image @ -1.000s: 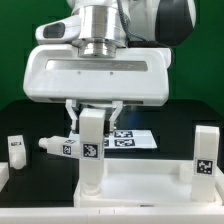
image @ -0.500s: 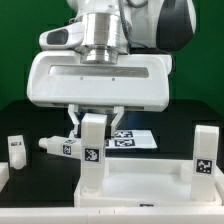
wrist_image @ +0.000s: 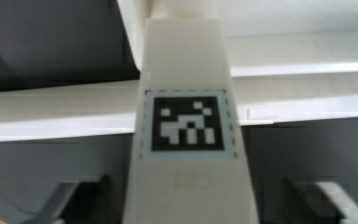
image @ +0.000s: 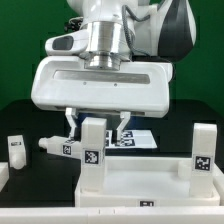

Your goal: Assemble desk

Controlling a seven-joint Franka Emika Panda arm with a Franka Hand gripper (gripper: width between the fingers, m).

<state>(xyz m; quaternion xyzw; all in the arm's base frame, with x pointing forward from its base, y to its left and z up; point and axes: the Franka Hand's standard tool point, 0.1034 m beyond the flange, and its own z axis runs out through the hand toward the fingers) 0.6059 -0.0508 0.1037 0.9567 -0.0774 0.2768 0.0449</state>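
At lower centre of the exterior view, one leg [image: 92,152] stands upright on the tabletop panel [image: 150,184]. The claw [image: 96,124] straddles its top, open, with both fingers clear of it. Best to lift straight up, so neither finger nudges the leg askew.

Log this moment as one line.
gripper: open, astride leg | leg: upright on tabletop, not gripped
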